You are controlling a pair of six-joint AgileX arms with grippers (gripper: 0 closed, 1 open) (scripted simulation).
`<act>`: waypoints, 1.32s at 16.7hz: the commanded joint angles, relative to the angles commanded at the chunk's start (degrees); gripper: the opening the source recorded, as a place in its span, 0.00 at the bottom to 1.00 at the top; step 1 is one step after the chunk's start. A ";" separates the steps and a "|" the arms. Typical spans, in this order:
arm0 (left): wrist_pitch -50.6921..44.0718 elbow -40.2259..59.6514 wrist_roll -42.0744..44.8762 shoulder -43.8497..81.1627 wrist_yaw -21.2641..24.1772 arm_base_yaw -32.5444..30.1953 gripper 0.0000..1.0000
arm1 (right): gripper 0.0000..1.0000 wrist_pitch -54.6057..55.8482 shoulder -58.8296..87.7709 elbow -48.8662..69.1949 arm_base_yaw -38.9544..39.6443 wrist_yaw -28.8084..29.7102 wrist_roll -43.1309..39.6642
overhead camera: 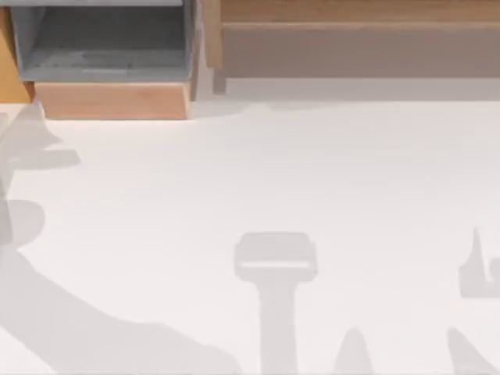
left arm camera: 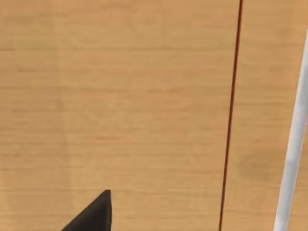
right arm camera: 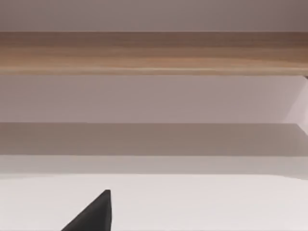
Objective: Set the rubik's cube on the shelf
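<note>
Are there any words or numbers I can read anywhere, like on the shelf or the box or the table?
None: no words, numbers, labels or signs can be read.
The shelf is plain light wood with a bare grey-brown front.
The box has a plain wooden front and a grey inside.
The table is plain white with soft shadows.
The wooden surface in the left wrist view bears just a thin dark line.

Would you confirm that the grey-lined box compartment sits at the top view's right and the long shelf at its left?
Not quite: the sides are swapped. In the top view, the grey-lined box compartment with its wooden front sits at the left along the far edge of the table, and the long shelf with its grey-brown front face runs along the right.
</note>
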 joint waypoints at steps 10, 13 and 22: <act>-2.52 4.94 -0.03 2.39 -0.92 -0.93 0.85 | 1.00 0.00 0.00 0.00 0.00 0.00 0.00; -2.52 4.94 -0.03 2.39 -0.92 -0.93 0.62 | 1.00 0.00 0.00 0.00 0.00 0.00 0.00; -2.52 4.94 -0.03 2.39 -0.92 -0.93 0.00 | 1.00 0.00 0.00 0.00 0.00 0.00 0.00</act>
